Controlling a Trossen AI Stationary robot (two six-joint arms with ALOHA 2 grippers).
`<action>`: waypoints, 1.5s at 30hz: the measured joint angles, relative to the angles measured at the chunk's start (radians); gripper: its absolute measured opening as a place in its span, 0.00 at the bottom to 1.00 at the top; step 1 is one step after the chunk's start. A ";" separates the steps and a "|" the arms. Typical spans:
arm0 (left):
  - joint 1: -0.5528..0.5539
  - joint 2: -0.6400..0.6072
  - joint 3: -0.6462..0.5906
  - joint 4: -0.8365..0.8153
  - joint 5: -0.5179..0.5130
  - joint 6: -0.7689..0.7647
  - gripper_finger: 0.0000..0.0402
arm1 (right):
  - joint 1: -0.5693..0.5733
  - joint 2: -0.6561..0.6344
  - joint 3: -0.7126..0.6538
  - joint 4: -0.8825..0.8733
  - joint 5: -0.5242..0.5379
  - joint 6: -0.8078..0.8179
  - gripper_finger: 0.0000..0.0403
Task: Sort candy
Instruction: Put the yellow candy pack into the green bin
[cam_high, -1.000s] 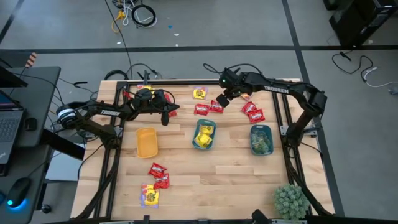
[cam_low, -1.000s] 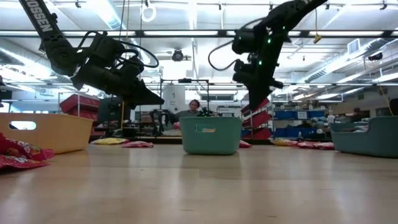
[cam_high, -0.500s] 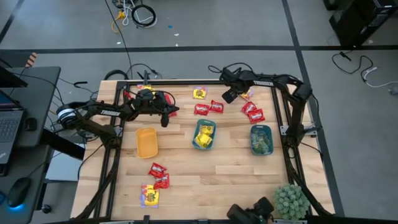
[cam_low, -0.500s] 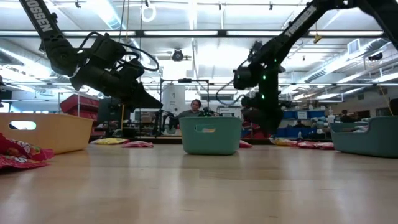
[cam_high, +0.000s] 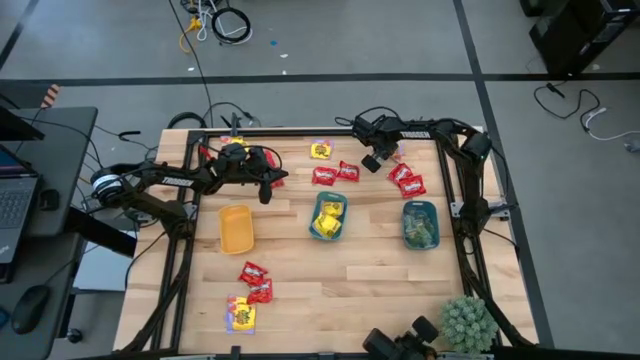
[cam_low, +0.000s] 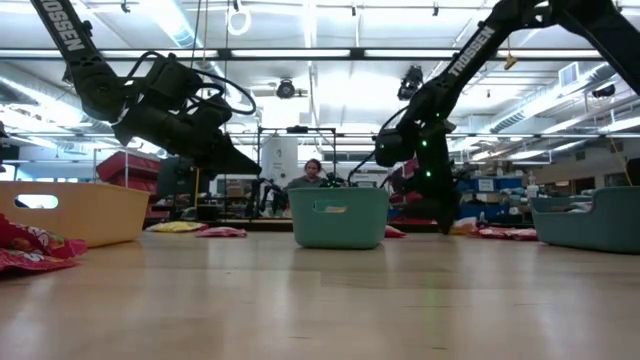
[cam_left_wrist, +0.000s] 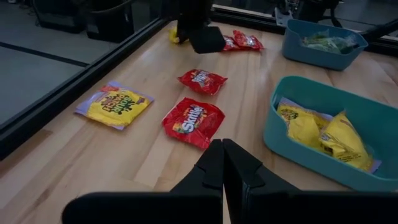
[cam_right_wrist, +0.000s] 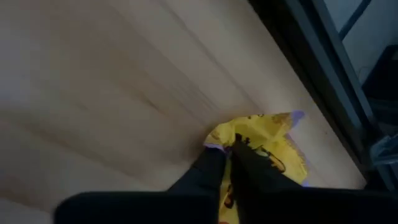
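The right gripper (cam_right_wrist: 229, 155) has its fingers clenched on the edge of a yellow candy packet (cam_right_wrist: 264, 146) that lies on the wooden surface (cam_high: 350, 290) near the far edge, close to the frame rail. The left gripper (cam_left_wrist: 222, 163) hangs above the surface with its fingers pressed together and nothing between them, near the far left corner in the high view. Sorting is judged partly done. The middle teal tray (cam_high: 329, 217) holds yellow packets, the right teal tray (cam_high: 420, 224) holds dull green ones, and the yellow-orange tray (cam_high: 236, 229) appears empty. Left loose on the surface: a yellow packet (cam_high: 320, 151) and two red packets (cam_high: 335, 174) at the far middle, two more red packets (cam_high: 408, 180) just beyond the right teal tray, red packets (cam_high: 255, 282) with a yellow one (cam_high: 241, 316) at the near left, and at least one red packet partly hidden by the left arm. No red packet has reached a tray, so the larger share of the work remains.
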 joint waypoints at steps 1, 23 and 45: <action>0.000 0.000 0.000 0.000 -0.005 0.000 0.00 | 0.004 -0.005 0.001 -0.005 -0.003 -0.001 0.03; 0.000 0.000 0.000 0.025 -0.037 -0.016 0.00 | 0.629 -0.168 0.289 -0.064 -0.251 0.282 0.00; 0.000 0.000 0.000 0.028 -0.037 -0.038 0.00 | 0.640 0.123 0.532 -0.245 -0.231 0.164 0.28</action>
